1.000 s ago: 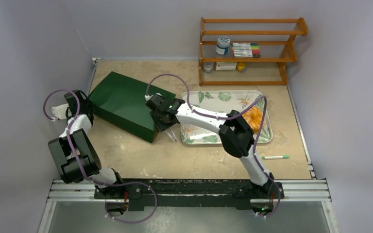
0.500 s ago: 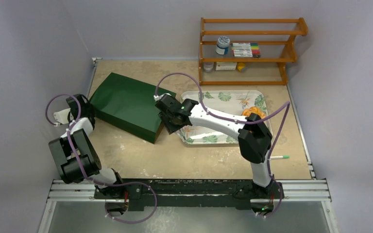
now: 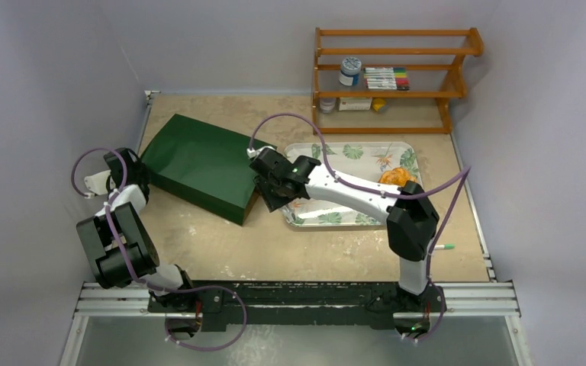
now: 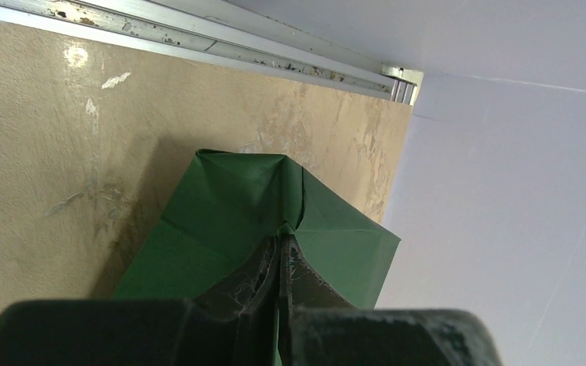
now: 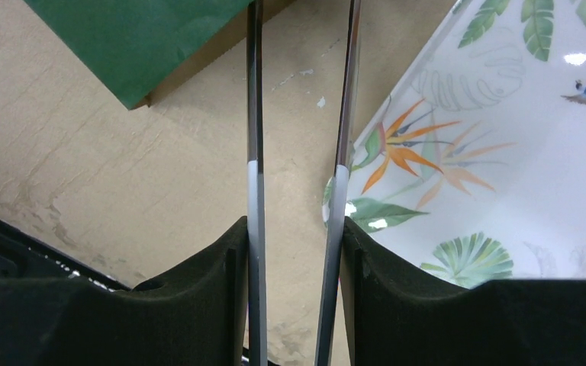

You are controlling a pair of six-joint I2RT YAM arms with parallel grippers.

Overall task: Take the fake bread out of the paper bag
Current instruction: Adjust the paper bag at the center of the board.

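Green paper bag [image 3: 198,162] lay flat on the table [image 3: 221,244]. Left jaws were pinched tight on the bag's folded end. Right jaws gripped metal tongs [image 5: 253,114], blades slightly apart, reaching beside the bag's open mouth, tips out of view. Orange pastry [image 3: 394,177] sat on the tray [image 3: 351,149], right of the bag, well apart

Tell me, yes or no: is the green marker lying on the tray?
No, the green marker lies on the table beside the right arm, apart from the leaf-print tray.
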